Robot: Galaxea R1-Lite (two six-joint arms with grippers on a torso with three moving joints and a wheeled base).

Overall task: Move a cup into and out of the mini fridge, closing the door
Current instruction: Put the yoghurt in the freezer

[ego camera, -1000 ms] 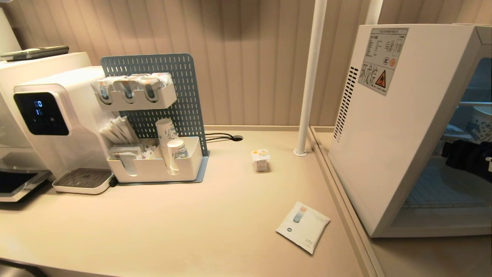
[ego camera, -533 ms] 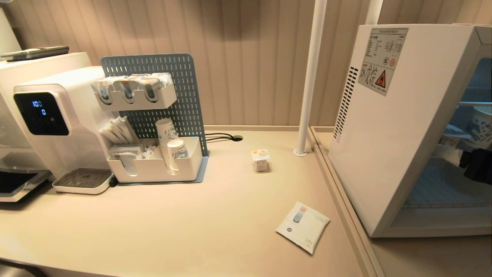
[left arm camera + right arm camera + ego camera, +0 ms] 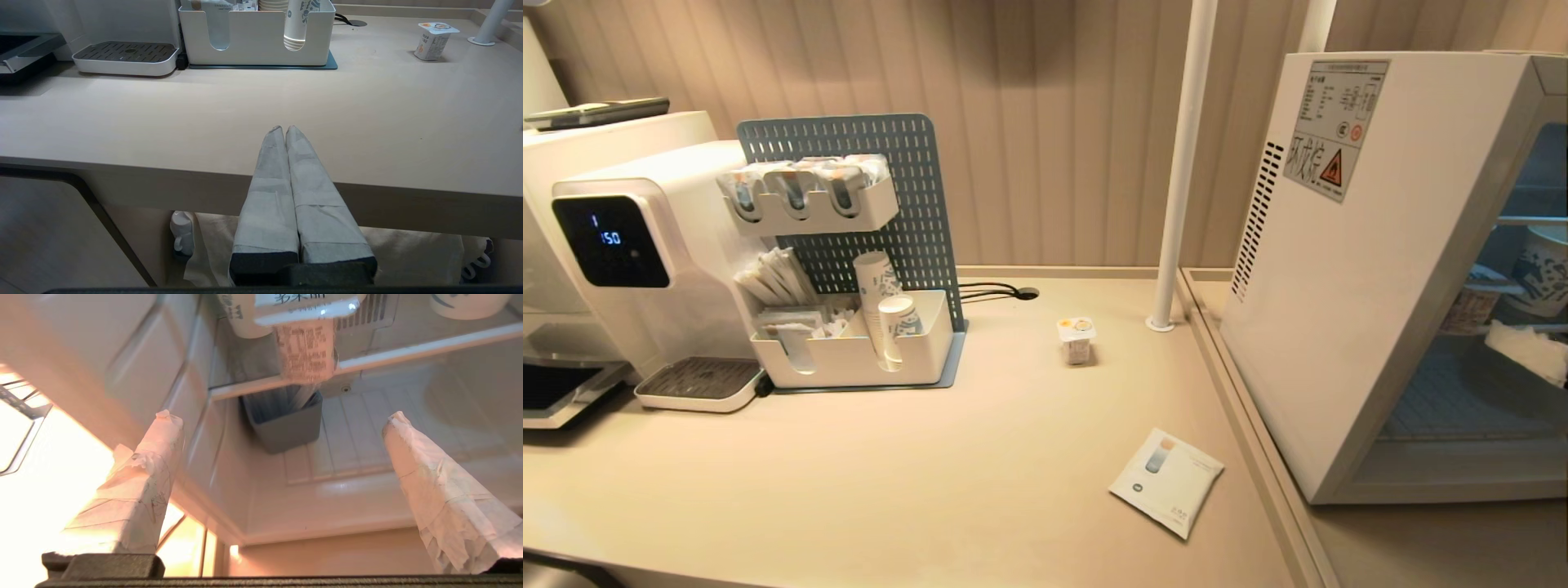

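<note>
On the counter (image 3: 980,457), cup (image 3: 1076,339) looks light with thin crushable walls, so pinch mid-body gently; right gripper (image 3: 282,449) fingers apart, left gripper (image 3: 284,131) fingers together.

Matt counter, plastic goods, taped fingers

The counter (image 3: 980,482) is matt beige with a smooth, wood-like face. At its 1 o'clock the cup (image 3: 1076,340) looks like white plastic under a shiny foil lid. The fridge (image 3: 1331,310) has smooth white panels. At 10 o'clock stand a perforated blue board (image 3: 915,212) and a glossy white plastic bin (image 3: 849,359). Left fingers (image 3: 265,192) and right fingers (image 3: 445,506) wear rough, wrinkled pale tape.
</note>
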